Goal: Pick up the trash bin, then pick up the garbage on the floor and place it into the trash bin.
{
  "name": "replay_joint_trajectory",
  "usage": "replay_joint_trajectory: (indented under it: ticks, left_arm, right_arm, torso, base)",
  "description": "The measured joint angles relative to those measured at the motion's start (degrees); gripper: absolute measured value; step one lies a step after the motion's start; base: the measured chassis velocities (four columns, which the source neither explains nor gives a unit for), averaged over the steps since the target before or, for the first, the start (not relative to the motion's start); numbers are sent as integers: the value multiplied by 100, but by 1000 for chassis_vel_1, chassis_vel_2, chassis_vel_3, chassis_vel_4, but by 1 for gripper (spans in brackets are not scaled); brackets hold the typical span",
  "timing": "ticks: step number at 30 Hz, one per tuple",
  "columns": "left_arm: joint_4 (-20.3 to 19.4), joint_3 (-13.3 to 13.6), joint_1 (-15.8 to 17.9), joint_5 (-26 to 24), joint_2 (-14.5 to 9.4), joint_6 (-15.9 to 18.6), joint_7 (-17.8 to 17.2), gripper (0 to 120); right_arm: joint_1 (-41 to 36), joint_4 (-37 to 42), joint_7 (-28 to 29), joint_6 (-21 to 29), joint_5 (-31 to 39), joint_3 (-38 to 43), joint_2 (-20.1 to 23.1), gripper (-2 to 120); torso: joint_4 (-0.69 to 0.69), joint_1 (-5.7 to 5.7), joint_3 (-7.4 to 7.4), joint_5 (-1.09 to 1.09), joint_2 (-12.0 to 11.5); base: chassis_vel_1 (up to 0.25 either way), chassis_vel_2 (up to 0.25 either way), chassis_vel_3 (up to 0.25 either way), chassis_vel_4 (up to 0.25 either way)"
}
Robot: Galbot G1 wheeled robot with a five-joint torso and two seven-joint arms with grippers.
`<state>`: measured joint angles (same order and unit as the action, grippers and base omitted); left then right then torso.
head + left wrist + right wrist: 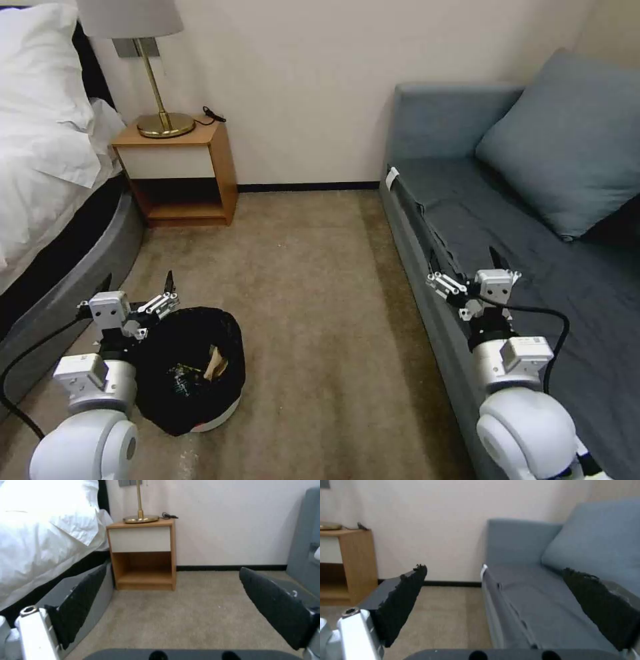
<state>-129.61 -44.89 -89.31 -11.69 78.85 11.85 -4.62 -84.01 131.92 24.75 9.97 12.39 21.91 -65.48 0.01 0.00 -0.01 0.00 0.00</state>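
Observation:
The trash bin stands on the carpet at the lower left, its black bag crinkled around a white base rim. Inside it lies garbage: a crumpled tan paper and a dark wrapper. My left gripper hovers open just left of and behind the bin's rim, holding nothing. In the left wrist view its fingers frame the nightstand. My right gripper hangs open and empty over the sofa's front edge. Its fingers spread wide in the right wrist view.
A wooden nightstand with a brass lamp stands against the back wall. The bed runs along the left. A blue-grey sofa with a cushion fills the right. Bare carpet lies between them.

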Motion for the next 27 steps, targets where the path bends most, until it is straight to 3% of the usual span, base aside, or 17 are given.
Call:
replay_joint_trajectory:
  ticks: [9, 27]
  left_arm:
    - [248, 231, 6, 27, -59, -64, 49, 100]
    - [454, 254, 10, 103, -11, -324, 285, 100]
  right_arm:
    - [-108, -140, -77, -202, -23, -140, -428, 100]
    - [-205, -200, -274, -336, -279, -205, -743, 100]
  torso:
    - [-1, 0, 1, 0, 0]
    - [-1, 0, 1, 0, 0]
  base:
    - [0, 0, 0, 0]
    - [0, 0, 0, 0]
